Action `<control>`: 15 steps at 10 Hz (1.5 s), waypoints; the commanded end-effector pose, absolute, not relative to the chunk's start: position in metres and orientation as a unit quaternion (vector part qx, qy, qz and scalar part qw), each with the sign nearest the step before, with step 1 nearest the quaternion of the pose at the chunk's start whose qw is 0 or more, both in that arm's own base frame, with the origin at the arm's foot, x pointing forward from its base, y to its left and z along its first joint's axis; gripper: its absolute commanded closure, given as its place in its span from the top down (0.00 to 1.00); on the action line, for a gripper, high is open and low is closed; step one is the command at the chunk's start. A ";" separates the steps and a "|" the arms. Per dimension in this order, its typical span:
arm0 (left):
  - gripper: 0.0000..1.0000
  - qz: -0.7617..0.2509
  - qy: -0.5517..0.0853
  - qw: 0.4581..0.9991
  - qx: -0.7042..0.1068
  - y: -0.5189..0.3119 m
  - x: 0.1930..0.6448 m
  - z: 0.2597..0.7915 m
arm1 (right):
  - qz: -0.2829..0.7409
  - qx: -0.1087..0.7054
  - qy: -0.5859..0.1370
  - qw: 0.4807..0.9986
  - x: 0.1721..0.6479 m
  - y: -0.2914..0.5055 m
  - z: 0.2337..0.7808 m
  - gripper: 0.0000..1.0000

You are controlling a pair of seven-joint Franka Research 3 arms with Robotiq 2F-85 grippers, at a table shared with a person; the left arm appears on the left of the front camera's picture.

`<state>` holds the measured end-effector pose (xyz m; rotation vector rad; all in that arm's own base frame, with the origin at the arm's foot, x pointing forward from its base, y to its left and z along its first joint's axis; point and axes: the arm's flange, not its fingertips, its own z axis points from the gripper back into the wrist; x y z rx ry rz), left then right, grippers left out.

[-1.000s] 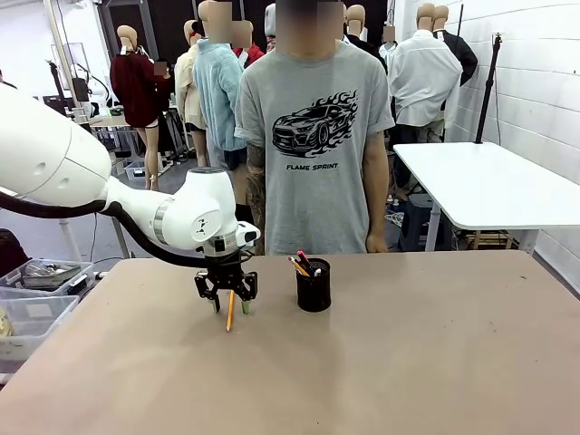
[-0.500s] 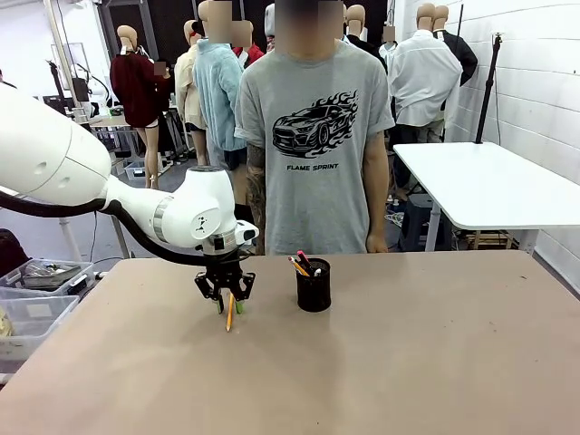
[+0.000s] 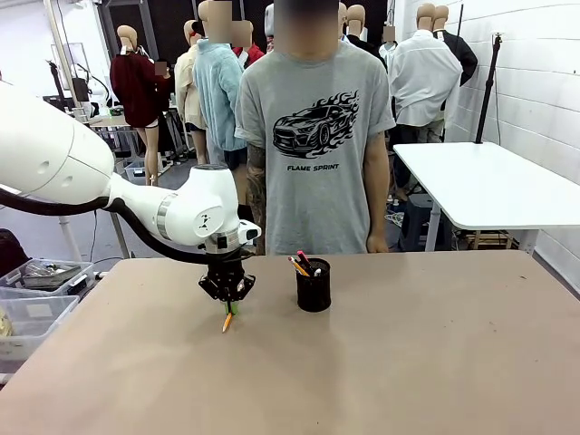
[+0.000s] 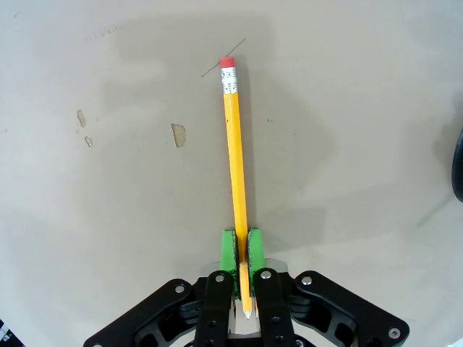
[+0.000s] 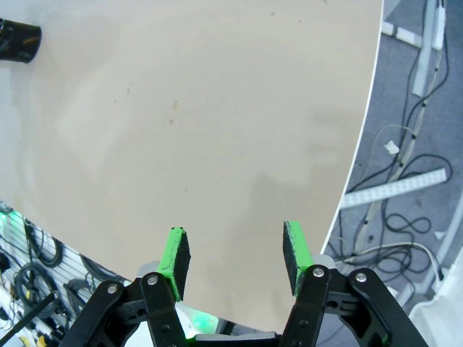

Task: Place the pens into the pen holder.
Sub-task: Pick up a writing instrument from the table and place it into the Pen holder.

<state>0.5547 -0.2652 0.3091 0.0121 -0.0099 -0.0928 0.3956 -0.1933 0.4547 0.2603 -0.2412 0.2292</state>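
Left hand [image 4: 241,254] has clamped shut on the pencil [image 4: 234,152] — eraser seemingly touching the table [image 4: 108,217]; right hand [image 5: 235,256] gapes apart — empty.

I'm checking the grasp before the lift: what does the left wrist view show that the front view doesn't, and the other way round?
Left wrist view: the left tool shut on the pencil near its sharpened end, and the pink eraser pointing away over the table.

Front view: the pen holder, already holding pens, standing to the right of the left tool, with a person behind the table.

Both: the pencil gripped in the left tool.
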 end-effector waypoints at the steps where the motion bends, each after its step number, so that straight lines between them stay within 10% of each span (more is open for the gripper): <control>1: 0.00 -0.028 -0.008 0.999 0.038 -0.254 0.565 0.300 | 0.118 0.135 -0.127 0.976 0.395 -0.192 0.451 0.66; 11: 0.00 -0.377 -0.305 0.859 -0.167 -0.207 0.558 0.389 | 0.118 0.135 -0.127 0.976 0.395 -0.192 0.451 0.66; 15: 0.00 -0.497 -0.370 0.718 -0.319 -0.213 0.584 0.404 | 0.118 0.135 -0.127 0.976 0.395 -0.192 0.451 0.66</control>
